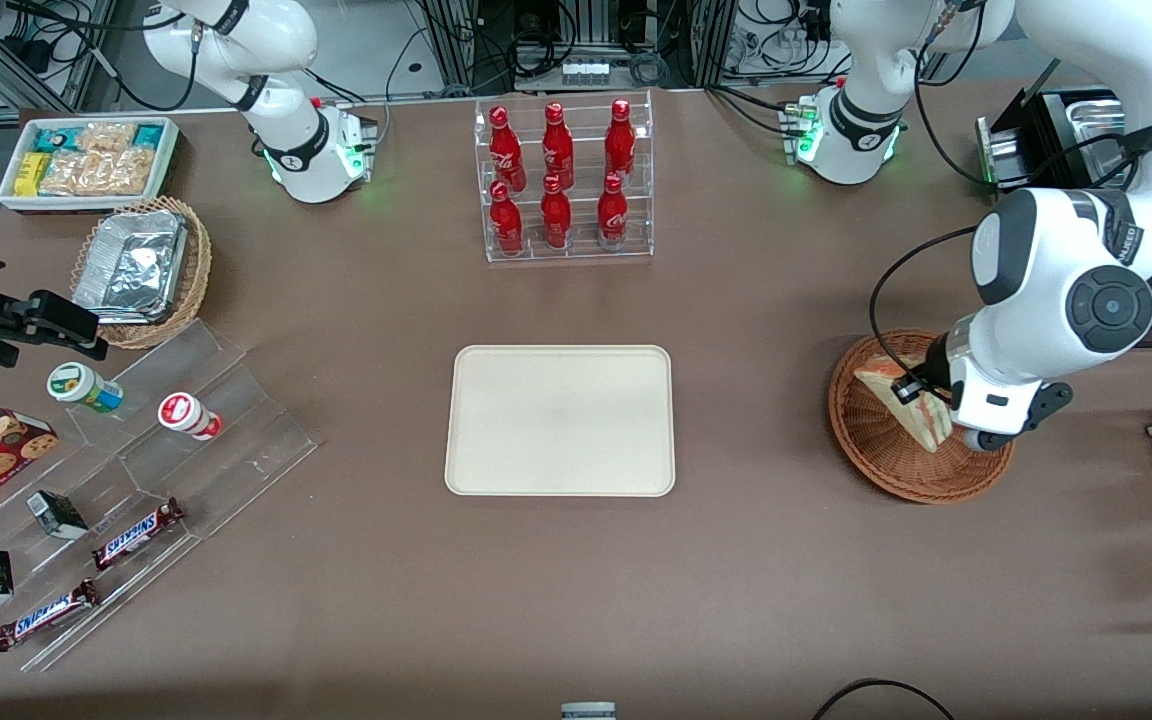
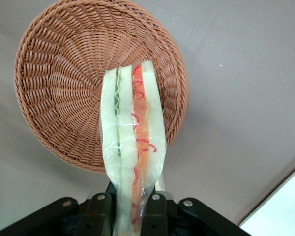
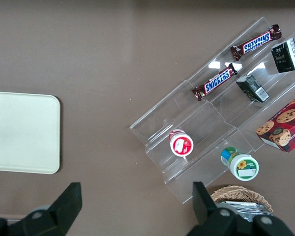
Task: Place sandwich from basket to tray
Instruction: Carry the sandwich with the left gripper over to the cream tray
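Note:
The sandwich (image 2: 132, 132), a wrapped wedge of pale bread with green and red-orange filling, sits clamped between the fingers of my left gripper (image 2: 130, 209), which is shut on it. It hangs just above the round reddish-brown basket (image 2: 64, 88), apart from the weave. In the front view the sandwich (image 1: 901, 400) shows over the basket (image 1: 896, 480), with the wrist covering the gripper. The cream tray (image 1: 561, 420) lies bare at mid-table, toward the parked arm from the basket, and one corner of the tray (image 2: 282, 211) shows in the left wrist view.
A clear rack of red bottles (image 1: 563, 180) stands farther from the camera than the tray. Toward the parked arm's end are an acrylic stand with snacks (image 1: 136, 480), a tan basket with a foil container (image 1: 141, 270) and a white bin of packets (image 1: 86, 160).

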Controlling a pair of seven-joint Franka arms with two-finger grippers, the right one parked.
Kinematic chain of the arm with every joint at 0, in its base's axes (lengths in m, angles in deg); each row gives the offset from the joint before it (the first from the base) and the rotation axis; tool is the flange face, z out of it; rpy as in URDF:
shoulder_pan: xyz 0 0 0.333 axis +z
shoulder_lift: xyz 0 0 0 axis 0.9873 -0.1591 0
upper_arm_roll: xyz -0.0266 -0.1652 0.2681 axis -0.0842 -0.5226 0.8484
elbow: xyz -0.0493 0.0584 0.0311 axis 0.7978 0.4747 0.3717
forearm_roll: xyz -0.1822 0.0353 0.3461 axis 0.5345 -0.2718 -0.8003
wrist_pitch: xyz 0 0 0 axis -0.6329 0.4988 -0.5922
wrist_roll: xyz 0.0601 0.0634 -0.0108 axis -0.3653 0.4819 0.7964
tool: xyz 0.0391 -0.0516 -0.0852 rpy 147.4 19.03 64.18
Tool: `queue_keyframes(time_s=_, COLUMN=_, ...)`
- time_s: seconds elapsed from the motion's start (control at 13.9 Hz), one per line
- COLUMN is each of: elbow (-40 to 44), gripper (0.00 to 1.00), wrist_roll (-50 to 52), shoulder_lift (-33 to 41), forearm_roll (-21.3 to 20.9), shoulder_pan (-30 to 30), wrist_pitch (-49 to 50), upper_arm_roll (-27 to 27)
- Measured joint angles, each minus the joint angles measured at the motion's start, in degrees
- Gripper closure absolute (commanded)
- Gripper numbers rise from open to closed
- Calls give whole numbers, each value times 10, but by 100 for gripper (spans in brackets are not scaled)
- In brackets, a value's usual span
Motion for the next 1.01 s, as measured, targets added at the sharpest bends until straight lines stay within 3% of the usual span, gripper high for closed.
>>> queue_keyframes(time_s=0.5, elbow=28, gripper=69, wrist_roll=0, shoulder_lift=-2, forearm_roll=1, shoulder_pan=-76, wrist_pitch=6, upper_arm_roll=-4)
queue_keyframes(time_s=1.01, elbow=43, gripper=76, wrist_roll=5, shoulder_lift=-24, forearm_roll=20, shoulder_pan=-175, wrist_pitch=-61, upper_arm_roll=-6)
